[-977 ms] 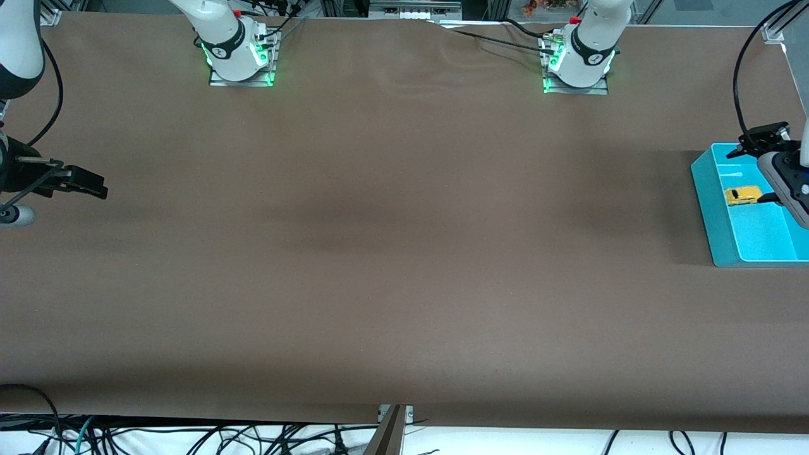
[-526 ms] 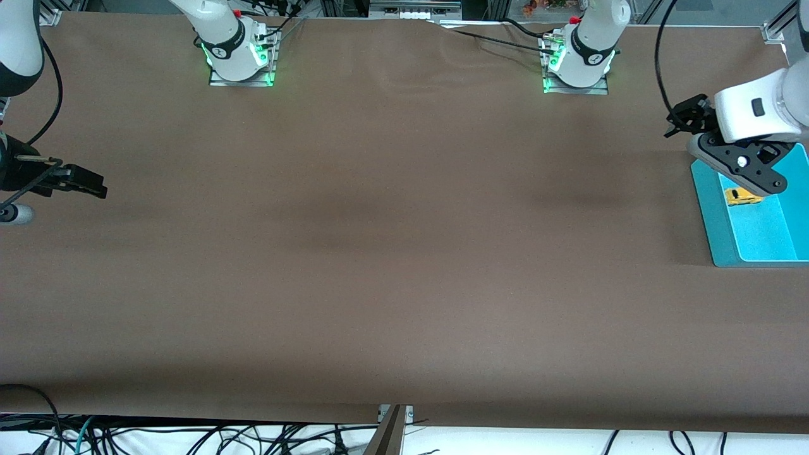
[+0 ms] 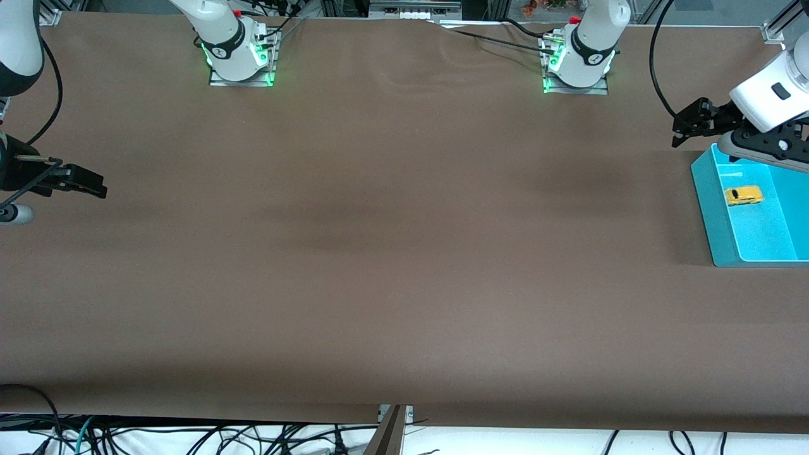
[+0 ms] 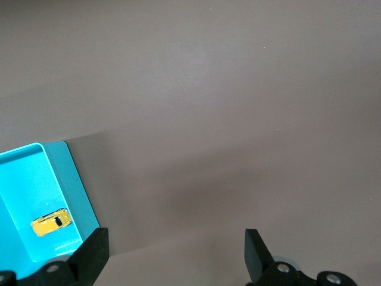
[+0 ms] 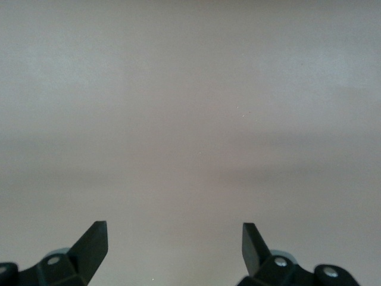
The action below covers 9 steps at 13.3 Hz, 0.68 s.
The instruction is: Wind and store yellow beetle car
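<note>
The yellow beetle car [image 3: 743,195] lies alone on the floor of a cyan tray [image 3: 704,189] at the left arm's end of the table. It also shows in the left wrist view [image 4: 52,221], inside the tray [image 4: 72,176]. My left gripper [image 3: 760,150] hangs open and empty over the tray's edge that faces the robot bases, apart from the car; its jaws stand wide over bare table [image 4: 177,241]. My right gripper [image 3: 93,184] waits open and empty over the table at the right arm's end [image 5: 174,235].
A brown cloth covers the table [image 3: 392,253]. The arm bases [image 3: 240,60] [image 3: 576,66] stand along the edge farthest from the front camera. Cables hang below the nearest table edge [image 3: 253,436].
My left gripper has risen a little higher above the tray, away from the car, and swung toward the tray's base-side edge. The car stays in the tray. The right arm has not moved.
</note>
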Each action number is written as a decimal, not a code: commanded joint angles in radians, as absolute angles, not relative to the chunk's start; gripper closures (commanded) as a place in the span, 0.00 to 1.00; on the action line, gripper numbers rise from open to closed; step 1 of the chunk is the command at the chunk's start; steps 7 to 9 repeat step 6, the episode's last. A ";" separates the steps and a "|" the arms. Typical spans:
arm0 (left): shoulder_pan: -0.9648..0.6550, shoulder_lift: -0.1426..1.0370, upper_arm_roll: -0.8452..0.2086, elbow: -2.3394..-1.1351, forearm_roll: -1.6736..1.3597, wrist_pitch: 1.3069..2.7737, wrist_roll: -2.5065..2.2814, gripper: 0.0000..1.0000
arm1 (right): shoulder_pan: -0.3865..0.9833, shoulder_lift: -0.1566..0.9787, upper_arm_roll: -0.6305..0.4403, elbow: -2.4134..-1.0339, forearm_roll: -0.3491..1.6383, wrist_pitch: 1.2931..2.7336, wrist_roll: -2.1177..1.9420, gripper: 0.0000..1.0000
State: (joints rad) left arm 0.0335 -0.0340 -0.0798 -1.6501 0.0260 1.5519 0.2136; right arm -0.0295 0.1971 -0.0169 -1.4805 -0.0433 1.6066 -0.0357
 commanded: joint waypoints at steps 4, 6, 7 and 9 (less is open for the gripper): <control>0.008 -0.054 -0.041 -1.677 0.000 1.572 0.150 0.00 | -0.032 0.178 -0.015 -1.488 -0.038 1.608 -0.032 0.00; 0.008 -0.051 -0.041 -1.677 0.000 1.572 0.133 0.00 | -0.034 0.172 -0.015 -1.488 -0.038 1.608 -0.034 0.00; 0.008 -0.051 -0.041 -1.677 0.000 1.572 0.133 0.00 | -0.034 0.172 -0.015 -1.488 -0.038 1.608 -0.034 0.00; 0.008 -0.051 -0.041 -1.677 0.000 1.572 0.133 0.00 | -0.034 0.172 -0.015 -1.488 -0.038 1.608 -0.034 0.00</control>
